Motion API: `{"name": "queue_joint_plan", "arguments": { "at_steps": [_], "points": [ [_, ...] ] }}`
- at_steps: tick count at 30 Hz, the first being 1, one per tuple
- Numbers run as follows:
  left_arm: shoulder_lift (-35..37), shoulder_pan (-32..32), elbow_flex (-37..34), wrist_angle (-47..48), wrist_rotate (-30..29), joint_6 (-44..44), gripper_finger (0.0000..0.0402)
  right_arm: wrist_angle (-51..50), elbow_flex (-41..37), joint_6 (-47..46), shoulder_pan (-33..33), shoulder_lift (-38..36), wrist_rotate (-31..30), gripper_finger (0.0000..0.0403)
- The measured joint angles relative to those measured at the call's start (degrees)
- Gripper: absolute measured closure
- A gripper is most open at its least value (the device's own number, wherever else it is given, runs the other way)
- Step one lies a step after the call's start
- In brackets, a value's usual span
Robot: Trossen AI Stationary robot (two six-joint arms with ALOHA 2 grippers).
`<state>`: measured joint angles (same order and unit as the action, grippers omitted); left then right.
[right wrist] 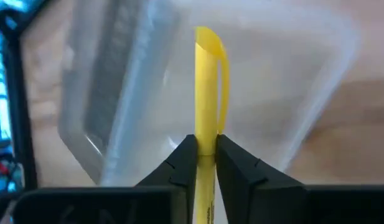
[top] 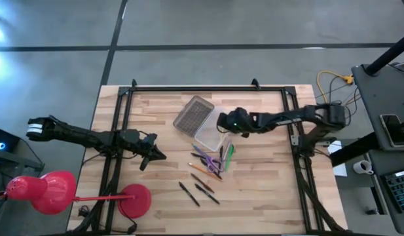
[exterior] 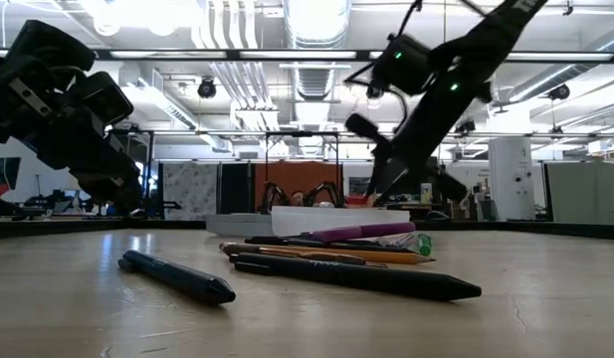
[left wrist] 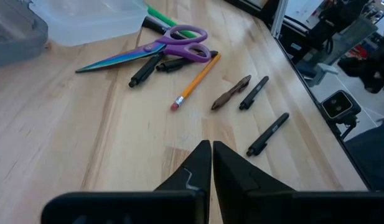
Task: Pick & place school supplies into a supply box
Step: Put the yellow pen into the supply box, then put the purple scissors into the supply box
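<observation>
We are looking across a pale wooden table (top: 260,196), and nearest to us two slim black pens (top: 206,193) and a brown one are lying loose on the bare boards. Just beyond them a cluster of supplies is resting together: purple-handled scissors (left wrist: 173,43) with shiny rainbow blades, an orange pencil with a pink eraser (left wrist: 195,81), and a green marker (top: 229,155). Off to the left edge, the left gripper (top: 154,155) is hovering above the wood with its two dark fingers pressed together on nothing. Farther back, the small clear plastic supply box (top: 209,136) is sitting open, touching its grey dimpled lid (top: 193,115), which is lying flat on the table beside it. Directly above the box, we are seeing the right gripper (right wrist: 206,149) pinching a yellow highlighter (right wrist: 209,93) narrowly between its fingers, the marker's tip pointing down toward the box's open tray.
</observation>
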<state>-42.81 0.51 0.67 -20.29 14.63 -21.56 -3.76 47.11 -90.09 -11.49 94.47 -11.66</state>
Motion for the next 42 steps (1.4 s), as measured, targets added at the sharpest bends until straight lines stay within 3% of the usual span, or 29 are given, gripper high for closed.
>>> {"name": "queue_joint_plan", "arguments": {
  "at_steps": [5,9,12,17,23,27,33,37,42],
  "points": [
    [0.00,0.00,0.00,-0.02,0.00,0.00,0.0401,0.42,4.49,-1.79,0.54,5.76,4.22,0.0296],
    [-0.02,0.00,0.00,-0.04,0.01,0.00,0.0401,0.90,9.64,4.08,0.74,7.81,4.20,0.0261],
    [0.00,0.02,0.00,-0.04,-0.07,4.05,0.0401,1.14,14.44,17.87,0.77,7.83,4.22,0.0244],
    [0.00,0.16,0.00,-0.03,-0.21,8.59,0.0401,-4.45,23.32,54.74,3.34,6.84,5.67,0.0234],
    [0.02,0.17,0.00,-0.02,-0.57,8.72,0.0401,-21.81,32.21,66.55,6.01,6.41,4.92,0.0238],
    [-0.03,0.17,0.02,-2.01,-1.51,7.17,0.0401,-33.16,34.75,67.61,6.17,6.38,10.28,0.0246],
    [0.32,0.12,2.36,-7.80,-4.22,-19.53,0.0401,-47.83,32.85,65.96,7.58,6.34,14.96,0.0257],
    [-0.02,0.17,3.98,-7.26,-9.09,-32.72,0.0401,-46.72,29.78,59.14,11.12,6.38,14.98,0.0260],
    [-0.01,0.11,7.80,-7.65,-6.78,-34.94,0.0401,-39.38,27.45,45.45,15.44,6.38,12.89,0.0261]
  ]
}}
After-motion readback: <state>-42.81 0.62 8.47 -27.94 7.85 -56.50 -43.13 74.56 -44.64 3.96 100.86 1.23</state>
